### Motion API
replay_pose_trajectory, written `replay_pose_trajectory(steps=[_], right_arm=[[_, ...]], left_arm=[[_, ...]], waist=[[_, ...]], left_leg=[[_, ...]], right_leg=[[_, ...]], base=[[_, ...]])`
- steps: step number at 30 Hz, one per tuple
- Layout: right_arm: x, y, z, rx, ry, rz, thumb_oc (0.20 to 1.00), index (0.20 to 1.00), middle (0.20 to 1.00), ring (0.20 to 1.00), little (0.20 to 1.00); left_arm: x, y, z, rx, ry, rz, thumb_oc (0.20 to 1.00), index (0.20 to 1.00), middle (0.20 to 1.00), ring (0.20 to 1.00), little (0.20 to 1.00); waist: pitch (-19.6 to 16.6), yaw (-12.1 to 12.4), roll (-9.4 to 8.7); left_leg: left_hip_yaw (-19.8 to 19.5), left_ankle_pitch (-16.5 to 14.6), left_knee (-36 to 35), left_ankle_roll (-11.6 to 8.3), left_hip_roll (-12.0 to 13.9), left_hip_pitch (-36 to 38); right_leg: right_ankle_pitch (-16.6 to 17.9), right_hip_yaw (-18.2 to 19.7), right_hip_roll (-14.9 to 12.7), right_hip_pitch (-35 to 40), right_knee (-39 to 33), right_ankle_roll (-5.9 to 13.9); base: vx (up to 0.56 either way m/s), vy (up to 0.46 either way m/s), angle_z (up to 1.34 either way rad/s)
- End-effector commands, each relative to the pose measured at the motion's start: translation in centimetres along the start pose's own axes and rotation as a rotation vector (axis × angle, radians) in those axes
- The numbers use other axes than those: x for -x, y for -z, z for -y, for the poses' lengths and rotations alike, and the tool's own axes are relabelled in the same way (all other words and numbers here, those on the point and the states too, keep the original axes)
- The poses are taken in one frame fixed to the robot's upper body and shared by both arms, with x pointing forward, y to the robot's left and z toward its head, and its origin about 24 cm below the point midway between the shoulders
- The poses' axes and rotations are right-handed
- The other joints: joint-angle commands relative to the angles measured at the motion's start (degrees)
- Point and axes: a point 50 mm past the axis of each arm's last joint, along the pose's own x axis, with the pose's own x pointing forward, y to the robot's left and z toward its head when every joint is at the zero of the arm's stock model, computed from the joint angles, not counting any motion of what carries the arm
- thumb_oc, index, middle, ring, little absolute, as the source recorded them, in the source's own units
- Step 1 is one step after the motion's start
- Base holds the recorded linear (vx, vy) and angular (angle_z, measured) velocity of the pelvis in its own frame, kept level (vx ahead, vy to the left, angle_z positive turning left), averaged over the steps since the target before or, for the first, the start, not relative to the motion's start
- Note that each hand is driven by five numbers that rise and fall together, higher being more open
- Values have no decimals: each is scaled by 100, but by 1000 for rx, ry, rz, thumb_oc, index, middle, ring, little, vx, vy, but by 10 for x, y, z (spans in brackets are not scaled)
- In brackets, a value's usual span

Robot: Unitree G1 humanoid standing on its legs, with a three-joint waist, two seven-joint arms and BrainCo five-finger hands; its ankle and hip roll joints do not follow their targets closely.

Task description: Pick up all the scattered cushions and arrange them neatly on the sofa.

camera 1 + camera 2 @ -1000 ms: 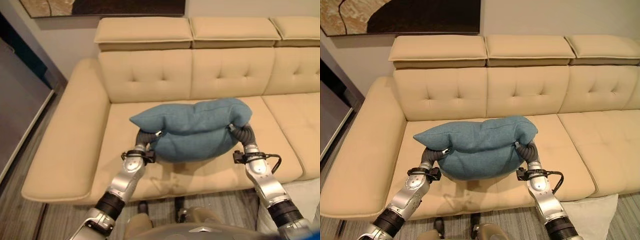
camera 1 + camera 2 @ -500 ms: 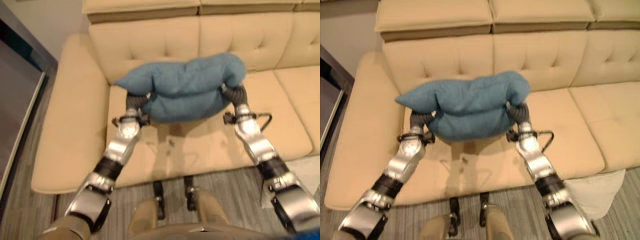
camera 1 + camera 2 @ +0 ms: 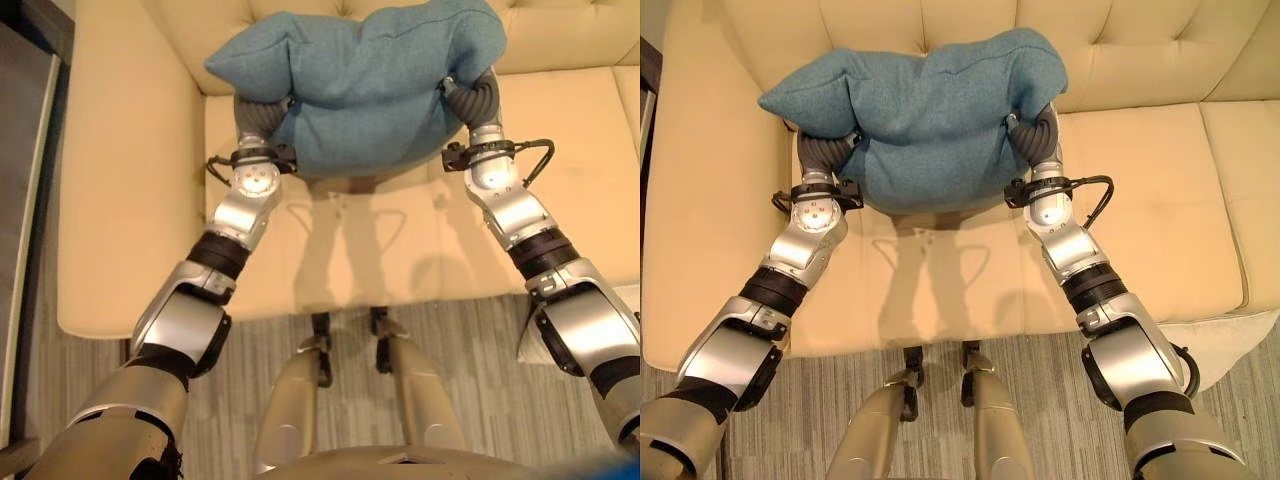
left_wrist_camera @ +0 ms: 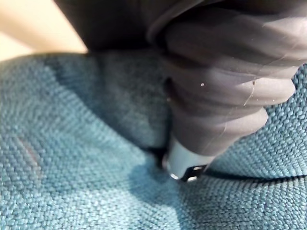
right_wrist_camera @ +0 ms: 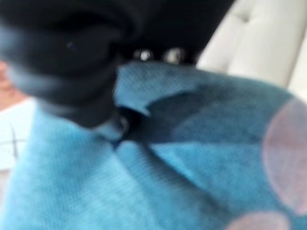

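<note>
Left hand (image 3: 262,118) at 9 o'clock and right hand (image 3: 478,100) at 3 o'clock press into the teal cushion (image 3: 365,75) above the sofa seat (image 3: 400,255); their fingers are buried, grip unreadable. Lower it level against the backrest (image 3: 1140,40) at 12 o'clock.

Ahead of you the plump teal fabric cushion (image 3: 925,115) blocks the backrest of the cream tufted leather sofa (image 3: 1160,190); bare seat lies open rightward.
</note>
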Motion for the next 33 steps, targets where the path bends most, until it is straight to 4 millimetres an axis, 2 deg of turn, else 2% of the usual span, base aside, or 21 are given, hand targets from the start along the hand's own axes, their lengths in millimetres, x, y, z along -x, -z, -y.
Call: replay_pose_trajectory(steps=[1,2,5,7,8,9,10,11,13,14,15,16,17,18,20,21,24,25,29,30,33], right_arm=[[-11,-71,-37,-118,-129,286,200,200,200,200,200],[-15,-70,-36,-105,-123,282,200,200,200,200,200],[-21,-73,-33,-72,-113,284,200,200,200,200,200],[-32,-79,-28,-15,-94,284,200,200,200,200,200],[-36,-81,-26,8,-79,280,200,200,200,200,200],[-42,-85,-25,51,-67,280,250,250,250,250,250],[-46,-86,-24,65,-50,269,693,693,693,693,693],[-52,-88,-19,112,-25,265,1000,1000,1000,1000,1000],[-59,-92,-13,153,27,261,1000,1000,1000,1000,1000],[-60,-94,-9,172,55,270,1000,1000,1000,1000,1000],[-62,-95,-4,177,101,271,1000,1000,1000,1000,1000],[-62,-95,-4,177,101,270,1000,1000,1000,1000,1000],[-66,-90,9,195,190,231,1000,1000,1000,1000,1000],[-68,-88,13,203,214,219,1000,1000,1000,1000,1000],[-69,-86,17,230,233,209,1000,1000,1000,1000,1000],[-72,-81,31,258,326,164,1000,1000,1000,1000,1000],[-73,-74,47,222,418,106,1000,1000,1000,1000,1000],[-74,-71,56,183,468,70,1000,1000,1000,1000,1000],[-74,-65,75,137,520,29,1000,1000,1000,1000,1000],[-74,-65,75,136,520,29,1000,1000,1000,1000,1000],[-68,-50,93,121,526,12,1000,1000,1000,1000,1000]], left_arm=[[-5,-82,48,73,155,347,200,200,200,200,200],[-6,-84,50,69,152,348,200,200,200,200,200],[-8,-85,52,73,149,340,200,200,200,200,200],[-12,-88,55,57,142,331,200,200,200,200,200],[-15,-90,54,45,131,330,253,253,253,253,253],[-18,-90,54,33,119,315,680,680,680,680,680],[-22,-93,55,20,107,315,1000,1000,1000,1000,1000],[-26,-98,52,5,89,322,1000,1000,1000,1000,1000],[-32,-105,47,-14,71,333,1000,1000,1000,1000,1000],[-33,-107,46,-11,62,338,1000,1000,1000,1000,1000],[-35,-108,43,-11,49,338,1000,1000,1000,1000,1000],[-35,-108,43,-12,49,338,1000,1000,1000,1000,1000],[-42,-108,31,-35,-1,325,1000,1000,1000,1000,1000],[-44,-108,29,-40,-15,318,1000,1000,1000,1000,1000],[-47,-108,24,-47,-35,313,1000,1000,1000,1000,1000],[-53,-108,6,-4,-116,288,1000,1000,1000,1000,1000],[-57,-107,-14,46,-214,265,1000,1000,1000,1000,1000],[-60,-107,-26,120,-281,240,1000,1000,1000,1000,1000],[-64,-114,-51,112,-356,267,1000,1000,1000,1000,1000],[-64,-114,-51,112,-356,267,1000,1000,1000,1000,1000],[-59,-108,-69,124,-374,292,1000,1000,1000,1000,1000]], waist=[[-399,52,-32],[-433,83,-1],[-416,100,9],[-397,124,37],[-388,132,37],[-378,139,34],[-352,142,42],[-343,150,43],[-309,161,69],[-258,149,67],[-254,149,85],[-298,162,98],[-309,179,136],[-269,166,131],[-284,154,135],[-317,165,157],[-365,171,179],[-400,165,176],[-457,157,169],[-455,157,169],[-470,166,164]], left_leg=[[-354,18,394,-57,90,-453],[-442,-136,398,-93,81,-493],[-478,-121,418,-102,74,-630],[-480,-34,360,-130,65,-771],[-486,1,326,-144,57,-817],[-493,47,275,-162,60,-850],[-499,83,236,-178,54,-900],[-511,125,195,-193,56,-941],[-496,220,58,-226,49,-984],[-424,414,28,-197,39,-1079],[-420,461,-36,-212,31,-1110],[-485,307,-55,-248,37,-1042],[-496,367,-157,-267,36,-1069],[-438,531,-161,-237,31,-1153],[-434,556,-198,-241,30,-1162],[-435,601,-291,-258,22,-1169],[-452,642,-382,-281,14,-1163],[-450,641,-398,-293,9,-1159],[-465,647,-439,-310,1,-1119],[-466,648,-440,-310,1,-1118],[-433,584,-375,-317,4,-993]], right_leg=[[-20,137,-313,126,149,496],[-137,166,-303,97,145,538],[-100,159,-315,-11,128,541],[-20,138,-326,-156,74,551],[1,140,-320,-192,28,551],[44,132,-321,-229,-17,562],[80,128,-321,-273,-56,568],[110,124,-314,-313,-91,575],[170,116,-310,-352,-209,596],[330,74,-335,-433,-257,559],[365,65,-337,-460,-311,571],[231,103,-314,-406,-306,613],[277,100,-314,-447,-386,630],[423,69,-342,-506,-420,588],[447,72,-344,-515,-455,590],[502,67,-356,-505,-560,603],[542,55,-354,-481,-666,614],[562,39,-357,-456,-724,617],[589,31,-367,-361,-814,621],[590,30,-368,-360,-815,621],[546,7,-367,-197,-784,595]], base=[[92,16,2],[0,0,0],[20,1,5],[0,0,0],[-23,-7,4],[-30,-7,4],[-30,-9,4],[-33,-4,5],[-64,3,8],[-100,2,8],[-10,3,5],[81,27,3],[0,0,0],[-83,8,0],[-43,-4,0],[0,0,0],[0,0,0],[20,1,5],[5,0,1],[0,0,0],[0,0,0]])
